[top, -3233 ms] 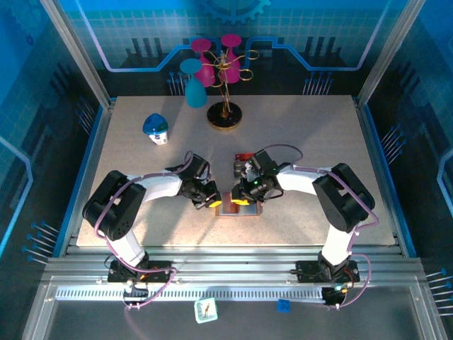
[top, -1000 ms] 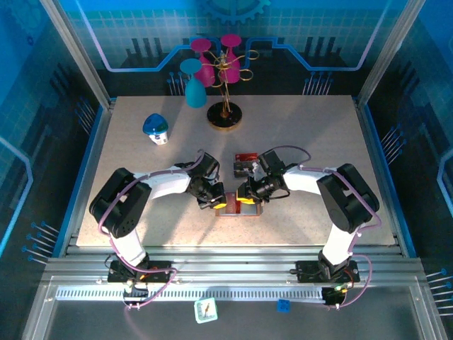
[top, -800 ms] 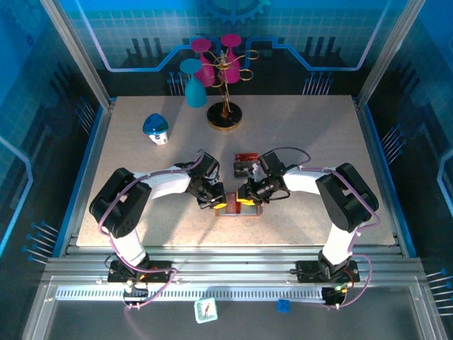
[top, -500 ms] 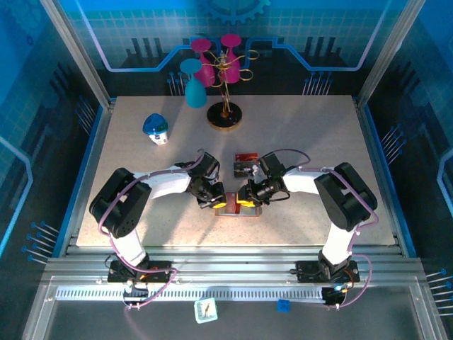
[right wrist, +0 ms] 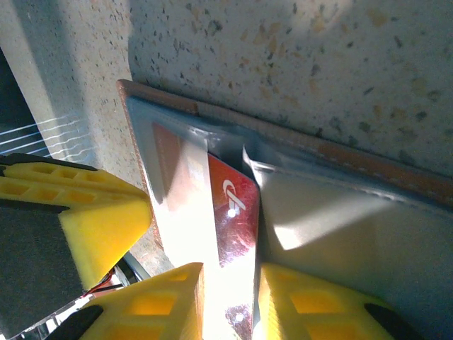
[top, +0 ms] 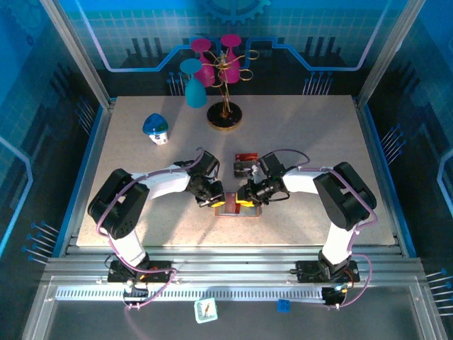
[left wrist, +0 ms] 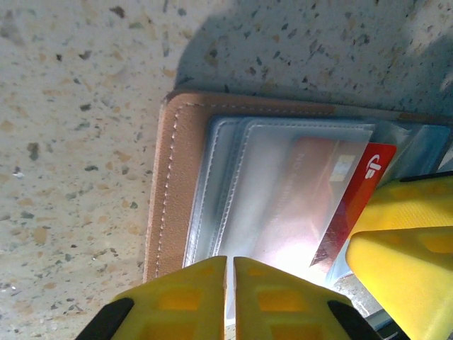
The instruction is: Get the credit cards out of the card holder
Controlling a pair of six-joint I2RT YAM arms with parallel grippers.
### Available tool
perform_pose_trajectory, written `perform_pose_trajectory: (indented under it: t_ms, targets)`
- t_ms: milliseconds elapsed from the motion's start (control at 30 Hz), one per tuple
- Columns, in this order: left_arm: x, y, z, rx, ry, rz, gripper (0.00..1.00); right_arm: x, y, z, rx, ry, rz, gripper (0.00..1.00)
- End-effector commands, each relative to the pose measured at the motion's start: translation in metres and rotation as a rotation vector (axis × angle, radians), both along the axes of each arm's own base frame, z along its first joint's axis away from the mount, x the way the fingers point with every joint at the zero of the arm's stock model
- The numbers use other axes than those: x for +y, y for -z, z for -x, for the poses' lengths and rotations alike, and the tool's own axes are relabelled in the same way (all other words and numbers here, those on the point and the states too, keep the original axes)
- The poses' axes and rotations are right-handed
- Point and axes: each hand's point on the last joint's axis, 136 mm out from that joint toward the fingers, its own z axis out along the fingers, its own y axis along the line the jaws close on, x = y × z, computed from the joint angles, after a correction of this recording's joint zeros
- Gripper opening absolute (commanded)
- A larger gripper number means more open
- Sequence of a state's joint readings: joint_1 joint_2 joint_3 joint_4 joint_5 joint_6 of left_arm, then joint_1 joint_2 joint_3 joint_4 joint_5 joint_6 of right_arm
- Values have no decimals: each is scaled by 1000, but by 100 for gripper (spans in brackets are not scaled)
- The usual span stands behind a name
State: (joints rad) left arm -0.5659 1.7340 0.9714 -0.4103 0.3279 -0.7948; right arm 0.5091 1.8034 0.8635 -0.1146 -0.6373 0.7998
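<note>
The card holder (top: 238,210) lies open on the table near the front, brown rim (left wrist: 170,177) round clear grey-blue pockets. My left gripper (left wrist: 230,265) is shut, its tips resting on the left pocket panel (left wrist: 283,184). A red credit card (right wrist: 237,212) sticks out of the middle pocket. My right gripper (right wrist: 230,301) is part open around this card, one finger at each long edge. In the top view the left gripper (top: 218,202) and right gripper (top: 243,199) meet over the holder. More credit cards (top: 245,161), red and dark, lie on the table just behind.
A cup stand (top: 225,117) with pink and blue glasses is at the back centre. A blue-and-white mushroom-shaped object (top: 156,128) sits at the back left. The right gripper's yellow finger (left wrist: 407,241) crowds the left wrist view's right side.
Since three seconds ago both grippers have shifted only slightly over the holder. Over the last second almost nothing moves.
</note>
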Motion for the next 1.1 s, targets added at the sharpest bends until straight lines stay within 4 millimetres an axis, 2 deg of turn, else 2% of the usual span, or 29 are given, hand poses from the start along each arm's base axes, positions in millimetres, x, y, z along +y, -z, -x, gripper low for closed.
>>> perform_pose_trajectory:
  t_ms: [0,333,500,1067]
  targets:
    - [3,7,3,17,18,-26,10,-11,19,10,53,9,49,27]
    - [8,23,14,56,8,-27,7,-6,15,9,54,21,3,26]
    - [9,27,18,71,14,-32,7,-4,10,8,42,32,-20,23]
    - [13,28,19,72,15,-46,7,-16,-2,6,2,51,7,10]
